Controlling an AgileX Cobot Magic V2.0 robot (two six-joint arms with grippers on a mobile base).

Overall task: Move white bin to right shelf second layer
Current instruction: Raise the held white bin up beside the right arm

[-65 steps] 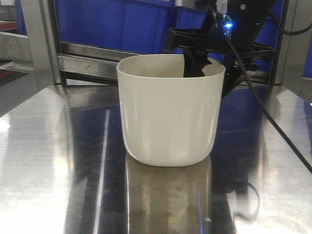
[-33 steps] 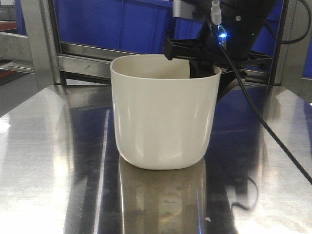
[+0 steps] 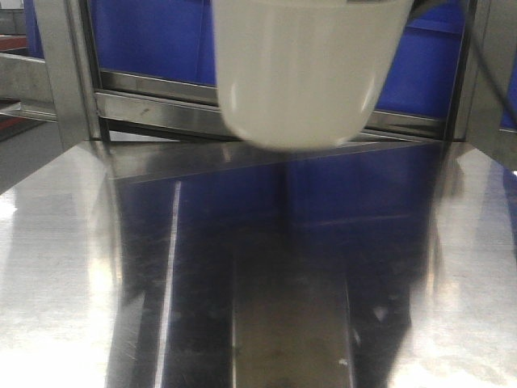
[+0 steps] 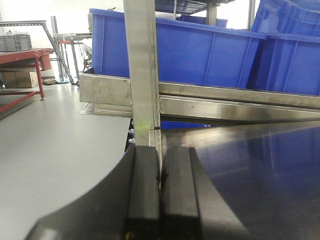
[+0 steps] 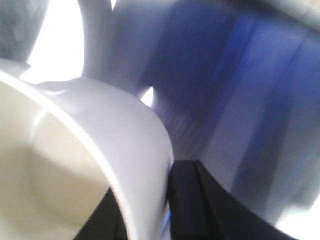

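The right gripper (image 5: 145,212) is clamped on one wall of the white bin (image 3: 300,73). One black finger (image 5: 186,200) sits outside the rim and the other inside, at about 5 o'clock of the bin in the wrist view. The change is in height. A second ago the bin sits flat on the tabletop (image 3: 97,283) with the gripper at its far rim. Half a second ago it is nudged toward 9 o'clock, still grounded. Now it hangs clear of the steel and is smeared by motion, with its rounded bottom at 12 o'clock of the front view and its mouth cut off by the top edge. Only a dim reflection lies on the tabletop beneath it. Behind the bin, from 10 to 2 o'clock, run a steel rack rail (image 3: 153,103) and the blue crates (image 3: 153,36). The left gripper (image 4: 160,195) is pressed closed on nothing, near the tabletop's edge, with a steel post (image 4: 142,70) at its 12 o'clock.

The lift looks done and the grasp has held, so the carry to the right shelf second layer comes next; I cannot pick out that level in these views. A pinch on a single glossy wall may let the bin swing or slip as the arm travels
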